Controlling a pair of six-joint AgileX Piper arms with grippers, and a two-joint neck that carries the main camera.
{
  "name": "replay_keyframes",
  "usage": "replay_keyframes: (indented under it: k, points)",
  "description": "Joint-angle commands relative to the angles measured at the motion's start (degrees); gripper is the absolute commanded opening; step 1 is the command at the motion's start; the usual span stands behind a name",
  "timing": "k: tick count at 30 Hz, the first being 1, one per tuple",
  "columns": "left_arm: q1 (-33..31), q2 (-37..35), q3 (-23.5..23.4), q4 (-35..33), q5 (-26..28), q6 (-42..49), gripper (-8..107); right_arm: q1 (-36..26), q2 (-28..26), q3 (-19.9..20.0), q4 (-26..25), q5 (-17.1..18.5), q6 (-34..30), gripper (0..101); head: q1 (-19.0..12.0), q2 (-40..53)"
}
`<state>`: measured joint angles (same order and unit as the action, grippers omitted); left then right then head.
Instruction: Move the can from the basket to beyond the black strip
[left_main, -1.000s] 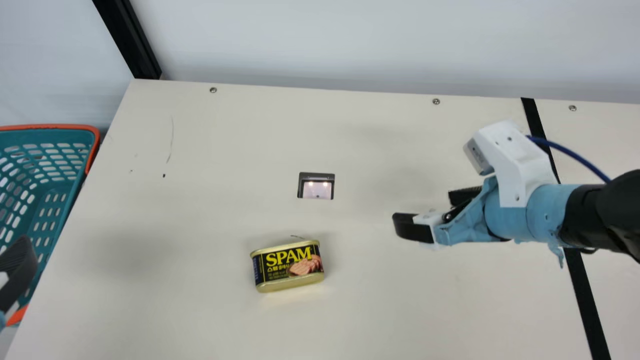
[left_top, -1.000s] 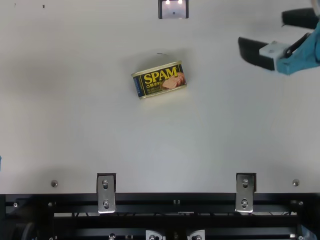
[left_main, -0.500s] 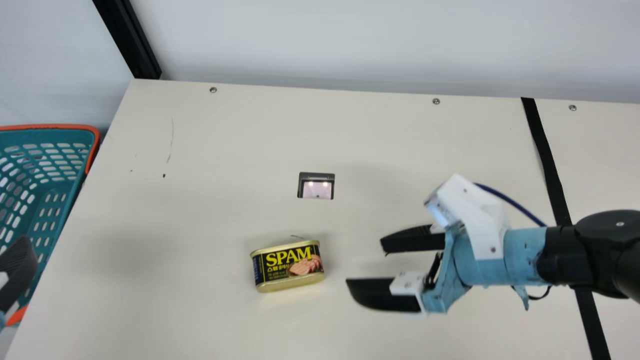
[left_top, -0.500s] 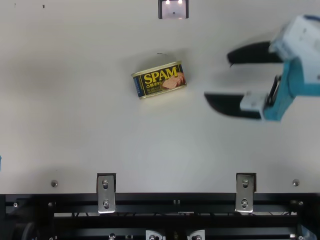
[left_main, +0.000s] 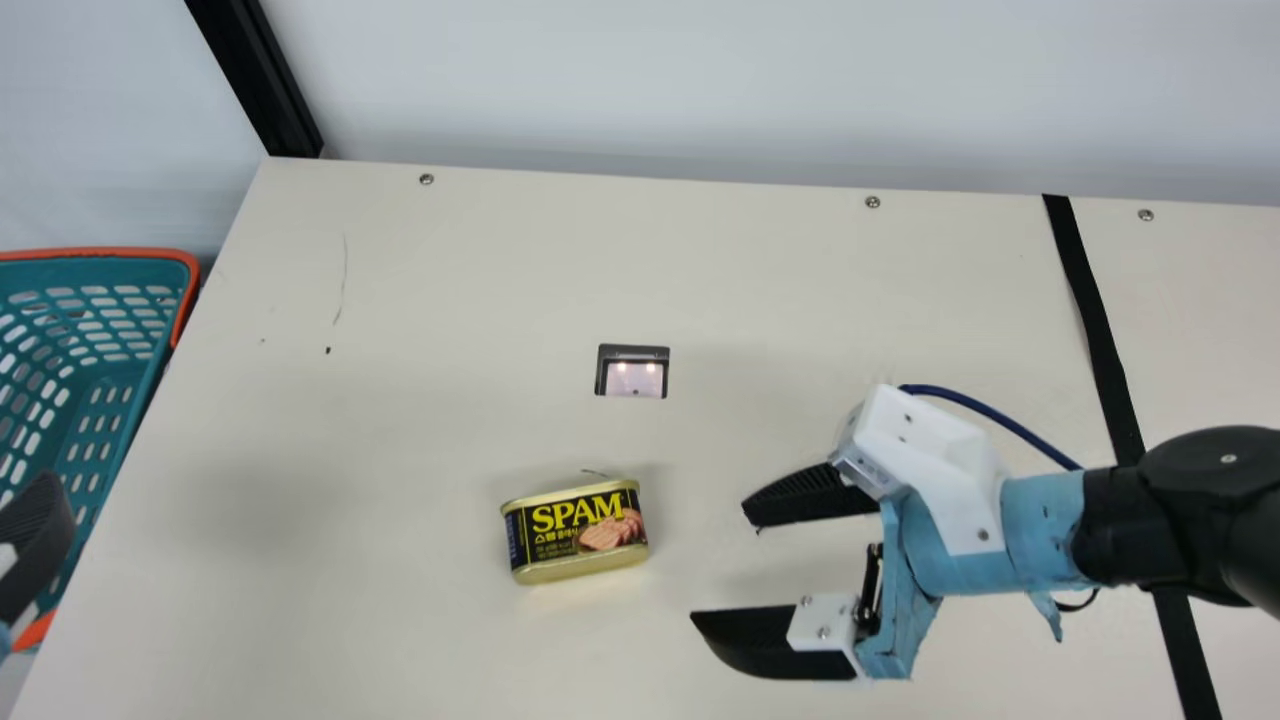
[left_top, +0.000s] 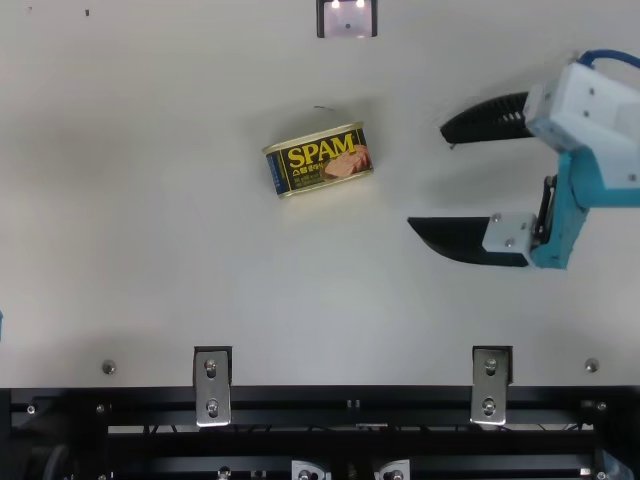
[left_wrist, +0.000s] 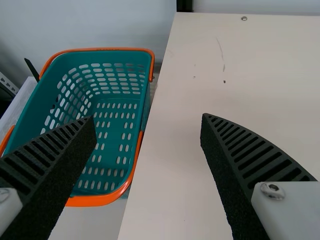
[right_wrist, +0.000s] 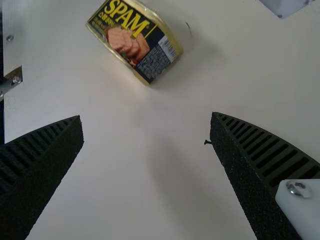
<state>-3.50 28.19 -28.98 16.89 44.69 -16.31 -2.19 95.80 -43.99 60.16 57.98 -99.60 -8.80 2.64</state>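
Right arm (left_main: 1150, 515) entering at main view's right edge, light-blue wrist (left_main: 1045, 510) carrying a white bracket (left_main: 935, 455), right claw (left_main: 718, 562) spread, its ribbed fingers (left_main: 800, 497) directed leftward, left claw (left_main: 35, 540) at main view's left edge, fingers likewise parted.

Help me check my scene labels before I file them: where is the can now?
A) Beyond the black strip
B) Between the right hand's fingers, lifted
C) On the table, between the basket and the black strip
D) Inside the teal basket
C: the can rests on the table between the basket and the black strip, apart from the open right hand.
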Motion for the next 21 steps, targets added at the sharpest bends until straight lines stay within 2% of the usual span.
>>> replay_keyframes:
  k: [1,12,21]
  points:
    - [0.0,0.0,0.0,0.0,0.0,0.0,90,-0.4,0.2,-0.2,-0.4,0.4,-1.6,101,-0.1,-0.2]
    - [0.0,0.0,0.0,0.0,0.0,0.0,90,-1.6,2.9,-2.7,-2.3,3.0,-8.8,101,-0.1,-0.2]
    - [0.0,0.0,0.0,0.0,0.0,0.0,90,-0.2,5.6,-6.0,-3.0,1.8,-13.9,101,-0.1,-0.2]
